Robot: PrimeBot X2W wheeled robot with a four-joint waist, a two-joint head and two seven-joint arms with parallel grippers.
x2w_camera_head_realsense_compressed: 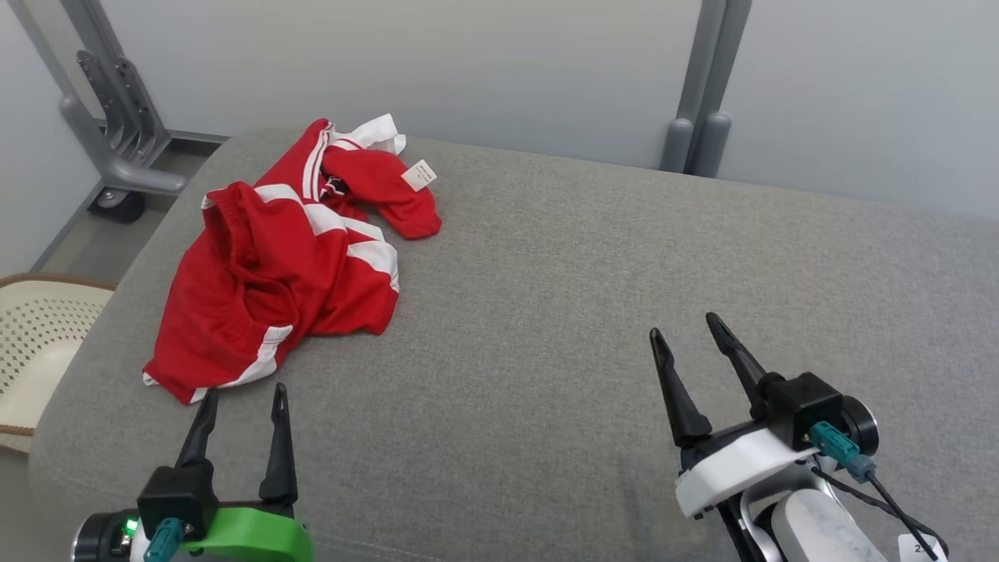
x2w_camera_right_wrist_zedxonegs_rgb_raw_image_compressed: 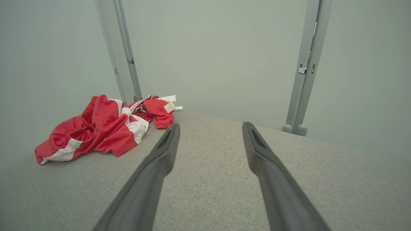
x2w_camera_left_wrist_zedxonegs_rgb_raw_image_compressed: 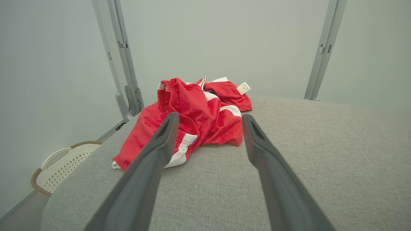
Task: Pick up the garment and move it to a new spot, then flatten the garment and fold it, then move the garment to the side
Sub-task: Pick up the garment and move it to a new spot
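Head view looked down on a big grey soft pad [x2w_camera_head_realsense_compressed: 585, 297] that ran under both sets of fingers and far out in front of them. On the pad lay the red and white garment [x2w_camera_head_realsense_compressed: 273, 273], all bunched up in a heap. It sat just in front of the left gripper [x2w_camera_head_realsense_compressed: 246, 390]. Its near edge was very close to the tip of that gripper's left finger, and I could not tell if they touched. From the right gripper [x2w_camera_head_realsense_compressed: 683, 326] the garment was well off to the left and further ahead.

A cream basket [x2w_camera_head_realsense_compressed: 39, 328] with little holes stood off to the left of the left fingers, down beside the pad. A grey metal post [x2w_camera_head_realsense_compressed: 706, 86] stood past the far edge of the pad, ahead of the right fingers. Another grey frame [x2w_camera_head_realsense_compressed: 117, 117] stood ahead and to the left of the left fingers.

The left gripper's two dark fingers were spread wide with nothing between them. In the left wrist view the garment showed in the gap between them, further on. The right gripper's fingers were spread wide too, with only bare pad in front of them.

A small white tag [x2w_camera_head_realsense_compressed: 419, 175] stuck out at the garment's far end, away from all the fingers.
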